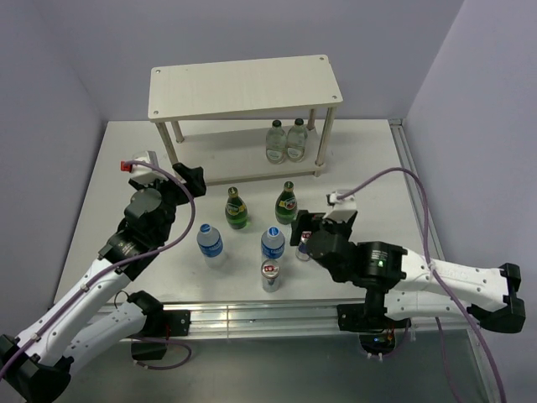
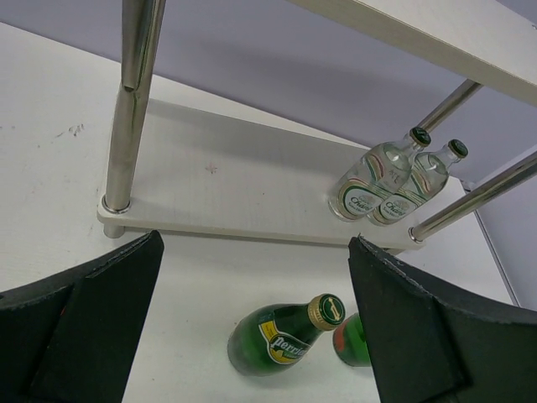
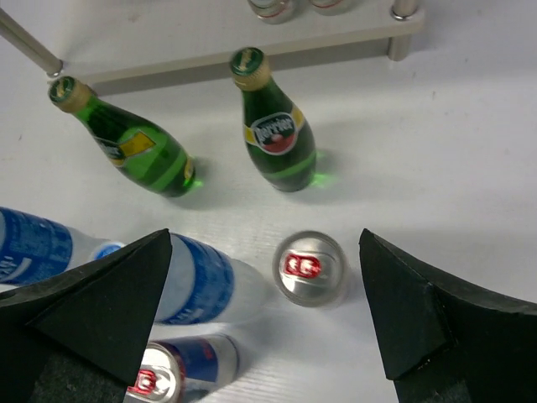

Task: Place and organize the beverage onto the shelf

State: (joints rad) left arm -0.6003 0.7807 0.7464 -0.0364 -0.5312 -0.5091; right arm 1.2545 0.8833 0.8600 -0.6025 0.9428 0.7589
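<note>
The pale wood shelf [image 1: 243, 84] stands at the back; two clear glass bottles [image 1: 285, 141] stand on its lower board [image 2: 235, 185]. Two green bottles [image 1: 237, 210] [image 1: 287, 204], two blue-labelled plastic bottles [image 1: 210, 242] [image 1: 272, 243] and a can [image 1: 270, 275] stand upright on the table. My right gripper [image 1: 304, 227] is open above a second can [image 3: 310, 267], which sits between the jaws, untouched. My left gripper [image 1: 189, 178] is open and empty, near the shelf's left front leg, with a green bottle [image 2: 281, 340] below it.
The shelf's metal leg [image 2: 126, 109] is close ahead of my left gripper. The clear bottles [image 2: 390, 180] fill the lower board's right end. The plastic bottle [image 3: 201, 281] and other can [image 3: 168, 378] stand just left of my right gripper [image 3: 264, 311].
</note>
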